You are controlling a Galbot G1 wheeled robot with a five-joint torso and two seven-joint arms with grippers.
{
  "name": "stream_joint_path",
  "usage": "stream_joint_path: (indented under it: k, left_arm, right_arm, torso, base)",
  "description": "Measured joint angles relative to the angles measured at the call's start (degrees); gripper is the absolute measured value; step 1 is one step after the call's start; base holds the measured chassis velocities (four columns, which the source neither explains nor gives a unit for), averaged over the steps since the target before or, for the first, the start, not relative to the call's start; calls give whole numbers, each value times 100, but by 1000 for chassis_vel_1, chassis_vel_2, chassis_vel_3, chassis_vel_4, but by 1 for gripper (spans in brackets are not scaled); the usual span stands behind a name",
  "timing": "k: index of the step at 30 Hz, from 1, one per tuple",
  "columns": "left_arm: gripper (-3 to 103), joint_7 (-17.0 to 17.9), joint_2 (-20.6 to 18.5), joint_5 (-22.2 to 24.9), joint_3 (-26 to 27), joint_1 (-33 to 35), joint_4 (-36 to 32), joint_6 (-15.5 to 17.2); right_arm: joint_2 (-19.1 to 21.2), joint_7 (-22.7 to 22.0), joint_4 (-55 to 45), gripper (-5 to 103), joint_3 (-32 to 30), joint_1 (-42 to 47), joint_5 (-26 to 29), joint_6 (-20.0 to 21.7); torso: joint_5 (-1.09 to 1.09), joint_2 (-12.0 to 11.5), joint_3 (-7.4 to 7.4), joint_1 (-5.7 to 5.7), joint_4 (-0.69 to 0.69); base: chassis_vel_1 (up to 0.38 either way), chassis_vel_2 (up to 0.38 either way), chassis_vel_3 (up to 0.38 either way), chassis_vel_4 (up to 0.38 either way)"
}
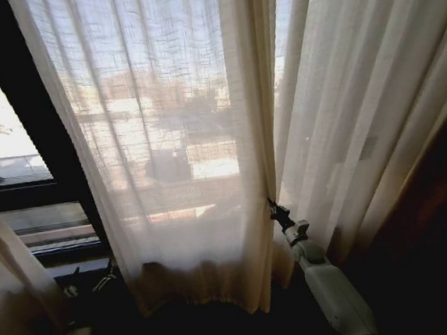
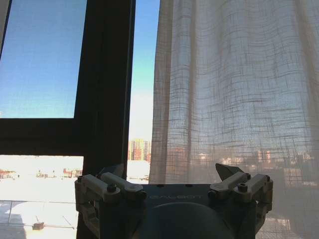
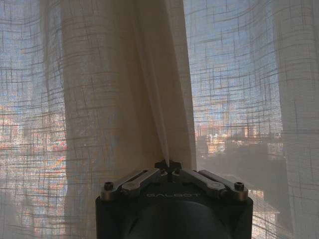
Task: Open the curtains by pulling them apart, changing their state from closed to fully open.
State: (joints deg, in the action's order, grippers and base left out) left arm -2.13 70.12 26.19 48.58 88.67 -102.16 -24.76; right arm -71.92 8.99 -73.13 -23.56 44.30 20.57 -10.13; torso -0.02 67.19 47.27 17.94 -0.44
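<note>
Curtains: two sheer cream panels hang in front of the window. The left panel (image 1: pixel 166 141) covers the middle of the glass; the right panel (image 1: pixel 359 101) hangs beside it toward the dark drape (image 1: pixel 439 219). Their inner edges meet in a bunched fold near the centre, with a thin bright slit above where they part slightly. To the far left the window frame (image 1: pixel 41 144) and bare glass show, so that side is already uncovered; a further strip of fabric shows at the lower left edge, too partial to identify.

Right end effector (image 1: pixel 276 210): at the seam low down, fingers closed together, pinching a fold of fabric at the inner edges. The right wrist view confirms it: fingers (image 3: pixel 144 177) drawn in to the centre with a pleat rising from between them. Which panel's edge is pinched, I cannot tell.

Left end effector (image 2: pixel 174 186): fingers spread wide, holding nothing, facing the outer edge of the left panel and the open glass beside it.

Step in hand, as judged: grip on the centre seam made; pull not finished, the middle being still covered.

Next move calls for: a sideways draw with the pinch kept firm; sheer fabric may slip out.

Count: two panels, one drape, two end effectors.
</note>
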Motion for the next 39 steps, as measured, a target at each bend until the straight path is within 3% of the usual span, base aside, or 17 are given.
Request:
stream_joint_path:
  k: [31,39]
  left_arm:
    - [100,0,0,0,1,0,0,0]
    - [100,0,0,0,0,0,0,0]
  right_arm:
    - [31,111,9,0,-48,0,42,-12]
    - [3,158,22,0,-6,-3,110,-205]
  torso:
    - [2,0,0,0,1]
    - [0,0,0,0,-1]
  base:
    - [-357,-353,351,352]
    - [-345,-348,346,351]
